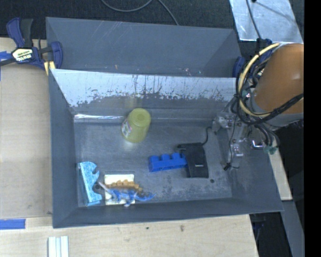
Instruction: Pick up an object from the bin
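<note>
My gripper [232, 153] hangs low at the right side of the bin, close to the right wall. Just to its left lies a black boxy thing [194, 160] with a thin black cord running up from it. A blue toy brick [166, 162] lies against that black thing's left side. The gripper stands apart from both, with nothing seen in it.
A yellow-green cup [136, 125] lies on its side near the back wall. In the front left corner lie a light blue packet [89, 182] and a white card with small brown and blue pieces [121, 188]. The arm's orange cover and cables crowd the right rim.
</note>
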### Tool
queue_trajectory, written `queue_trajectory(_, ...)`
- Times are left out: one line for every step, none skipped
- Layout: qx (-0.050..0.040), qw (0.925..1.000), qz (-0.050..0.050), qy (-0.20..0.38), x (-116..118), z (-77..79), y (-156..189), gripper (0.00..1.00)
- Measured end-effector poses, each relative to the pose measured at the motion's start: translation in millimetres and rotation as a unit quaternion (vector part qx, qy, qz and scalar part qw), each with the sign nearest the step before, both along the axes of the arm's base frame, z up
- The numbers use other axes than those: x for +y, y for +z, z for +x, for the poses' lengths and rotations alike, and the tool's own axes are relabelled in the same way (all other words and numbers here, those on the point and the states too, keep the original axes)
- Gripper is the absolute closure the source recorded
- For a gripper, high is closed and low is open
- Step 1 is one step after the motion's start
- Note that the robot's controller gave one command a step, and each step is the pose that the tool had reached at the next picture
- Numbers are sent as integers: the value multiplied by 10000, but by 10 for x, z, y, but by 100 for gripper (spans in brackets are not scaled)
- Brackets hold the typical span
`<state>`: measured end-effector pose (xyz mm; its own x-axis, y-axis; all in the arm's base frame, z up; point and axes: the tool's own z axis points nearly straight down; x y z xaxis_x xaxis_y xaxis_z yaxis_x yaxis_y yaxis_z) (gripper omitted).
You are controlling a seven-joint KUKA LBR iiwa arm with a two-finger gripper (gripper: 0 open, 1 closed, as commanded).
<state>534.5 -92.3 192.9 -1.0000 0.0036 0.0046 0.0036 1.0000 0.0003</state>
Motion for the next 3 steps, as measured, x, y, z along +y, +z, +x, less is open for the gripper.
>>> queue_trajectory(-38, 10000, -5, 11, 4, 13, 46, 0)
queue_trajectory(-63, 9993, -14, 360, 51, 52, -82, 0)
queue_trajectory(-59, 9942, -11, 1070, 356, -26, -534, 0)
